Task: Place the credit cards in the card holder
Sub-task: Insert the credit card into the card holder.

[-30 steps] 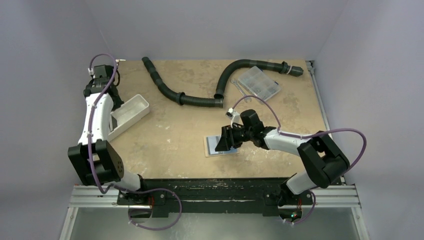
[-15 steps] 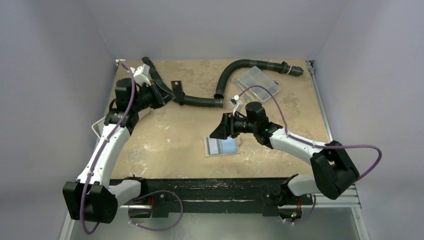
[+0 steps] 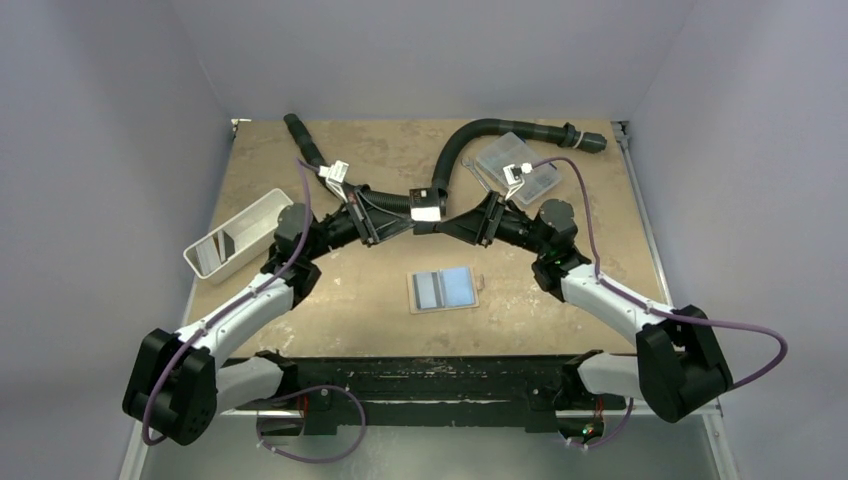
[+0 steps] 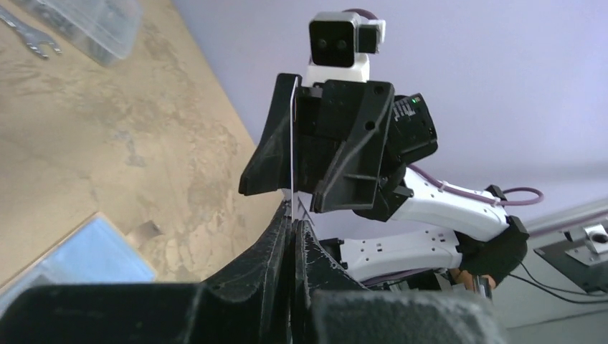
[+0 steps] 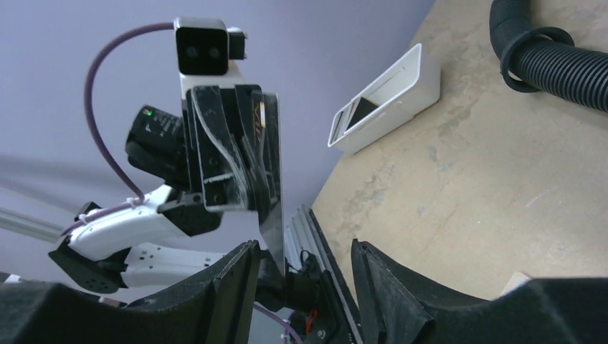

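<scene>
the left hand (image 4: 294,223) is pressed together on one end of a credit card (image 5: 272,179), holding it edge-up in the air so that the free end sticks out clear of its fingers. the right hand (image 5: 302,258) faces it with fingers spread, one lying close along the card's face and the other standing apart on the far side, so the card sits in the gap but is not clamped there. this looks like a hand-to-hand pass, probably to give the right hand a better hold for sliding the card in. the two meet above the middle of the worktop (image 3: 350,290), and the card holder (image 3: 445,290) lies opened flat just on the near side of them, inner side up. a second card (image 3: 223,243) lies in the white tray (image 3: 262,205) off to the left.
</scene>
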### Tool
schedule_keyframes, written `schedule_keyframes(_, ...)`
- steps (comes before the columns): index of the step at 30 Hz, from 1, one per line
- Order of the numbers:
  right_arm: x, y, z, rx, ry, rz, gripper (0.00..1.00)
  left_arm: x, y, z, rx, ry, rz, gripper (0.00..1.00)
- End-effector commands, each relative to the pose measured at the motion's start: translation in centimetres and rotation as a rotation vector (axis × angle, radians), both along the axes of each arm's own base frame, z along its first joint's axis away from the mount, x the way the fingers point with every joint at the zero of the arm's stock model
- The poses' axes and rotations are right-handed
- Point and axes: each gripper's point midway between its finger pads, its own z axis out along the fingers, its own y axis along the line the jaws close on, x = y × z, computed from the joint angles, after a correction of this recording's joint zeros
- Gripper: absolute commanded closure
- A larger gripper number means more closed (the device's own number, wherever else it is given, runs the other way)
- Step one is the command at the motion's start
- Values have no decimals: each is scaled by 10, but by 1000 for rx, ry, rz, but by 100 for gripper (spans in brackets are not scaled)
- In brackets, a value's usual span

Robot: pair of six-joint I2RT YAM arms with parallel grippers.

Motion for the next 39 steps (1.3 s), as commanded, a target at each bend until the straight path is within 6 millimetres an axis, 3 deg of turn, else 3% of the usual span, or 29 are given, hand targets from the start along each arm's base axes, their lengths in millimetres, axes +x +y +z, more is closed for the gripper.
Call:
schedule_keyframes(1,-4,-4,27,69,-53,5,44,-18,-13,31,-130,-102,-66,100)
schedule_keyframes(5,-8,-6,32,106,-49,11,56,-23,-22,23,-140,-87,-99,100)
schedule_keyframes(7,-12,-7,33,121,-49,20,69,-25,-26,18,-132,-78,-109,100)
schedule_keyframes(10,-11,-11,16,60,-10,14,100,-18,-32,-13,-41,9,-107,100)
schedule_keyframes(13,-2,-28,-41,-222,65,-52,100,4,-20,-106,340,241,-9,69)
schedule_keyframes(15,0,-53,-92,-497,112,-100,100,2,0,-154,579,333,11,60)
schedule_keyframes(17,-9,-75,-137,-703,183,-76,100,-4,1,-167,629,330,-44,57)
schedule_keyframes(19,-30,-77,-156,-765,249,53,100,-10,-20,-158,533,285,-138,57)
schedule_keyframes(21,-46,-63,-156,-677,283,156,100,-21,-39,-156,466,265,-241,61)
schedule_keyframes(24,-53,-53,-159,-606,296,213,100,-25,-50,-167,485,263,-302,73)
schedule_keyframes(30,-56,-50,-186,-586,355,233,100,-30,-55,-204,537,325,-385,76)
schedule_keyframes(39,-53,-52,-190,-527,354,207,100,-32,-43,-246,670,391,-396,79)
